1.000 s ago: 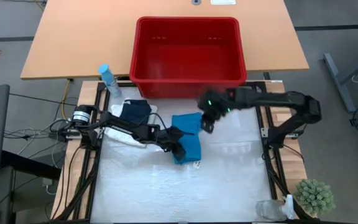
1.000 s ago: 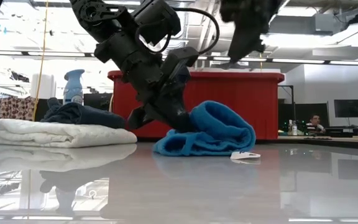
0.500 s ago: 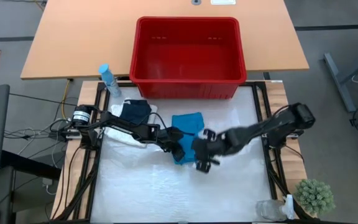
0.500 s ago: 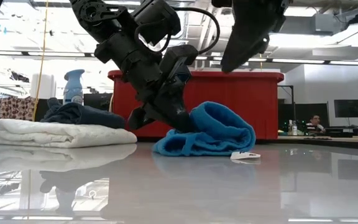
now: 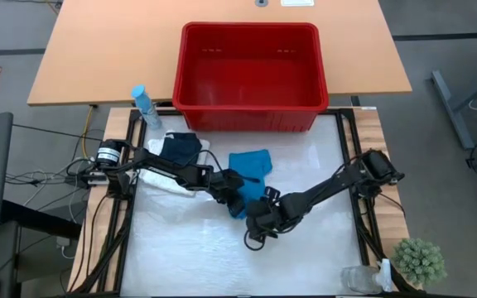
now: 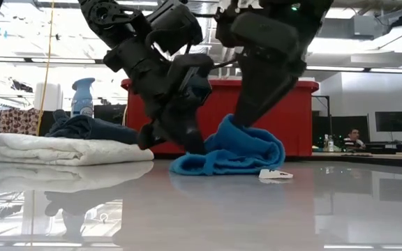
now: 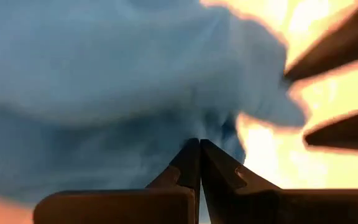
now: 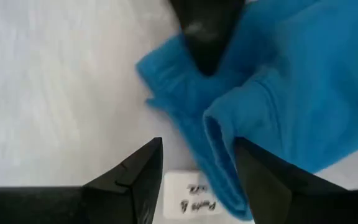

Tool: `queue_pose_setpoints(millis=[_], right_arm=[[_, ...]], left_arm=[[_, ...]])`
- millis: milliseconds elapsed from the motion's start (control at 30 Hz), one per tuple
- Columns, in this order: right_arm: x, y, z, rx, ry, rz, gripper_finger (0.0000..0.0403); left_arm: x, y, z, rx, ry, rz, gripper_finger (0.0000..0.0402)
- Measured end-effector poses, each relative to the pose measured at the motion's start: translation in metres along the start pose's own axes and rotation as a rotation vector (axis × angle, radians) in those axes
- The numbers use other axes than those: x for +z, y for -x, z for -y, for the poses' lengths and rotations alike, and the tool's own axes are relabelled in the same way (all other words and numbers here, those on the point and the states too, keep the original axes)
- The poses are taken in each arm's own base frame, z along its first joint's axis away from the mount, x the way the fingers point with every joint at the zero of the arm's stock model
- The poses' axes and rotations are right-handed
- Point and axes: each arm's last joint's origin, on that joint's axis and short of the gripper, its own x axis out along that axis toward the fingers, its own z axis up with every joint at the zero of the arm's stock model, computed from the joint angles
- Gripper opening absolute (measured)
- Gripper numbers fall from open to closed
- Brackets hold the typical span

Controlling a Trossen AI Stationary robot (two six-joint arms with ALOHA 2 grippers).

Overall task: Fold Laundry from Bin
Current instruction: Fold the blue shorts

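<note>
- Two grippers at the teal cloth (image 5: pixel 249 170), which lies bunched on the table (image 5: pixel 321 248) in front of the bin (image 5: pixel 249 74).
- Left gripper (image 5: pixel 237 197): jaws closed on the teal cloth's near edge (seen close in its wrist view).
- Right gripper (image 8: pixel 194 171): low over the cloth's edge, jaws apart, gripping nothing, a white tag (image 8: pixel 194 196) between them.
- White cloth (image 6: pixel 61 148) folded at the table's left, dark cloth (image 6: pixel 89 129) on top.
</note>
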Motion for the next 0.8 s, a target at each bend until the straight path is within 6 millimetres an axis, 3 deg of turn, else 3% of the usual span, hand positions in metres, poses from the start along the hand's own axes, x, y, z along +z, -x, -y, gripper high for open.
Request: queue_pose_setpoints(millis=[300,567,800], right_arm=[[0.005,-0.001,0.006,-0.022,-0.004,0.014,0.0215],[0.005,-0.001,0.006,-0.023,-0.001,0.012,0.0214],[0.005,-0.001,0.005,-0.016,0.000,0.013,0.0214]], left_arm=[[-0.010,0.005,-0.009,-0.115,-0.046,-0.271,0.0000],[-0.004,0.014,-0.008,-0.176,-0.040,-0.286,0.0000],[-0.005,0.053,0.007,-0.066,-0.270,-0.219,0.0000]])
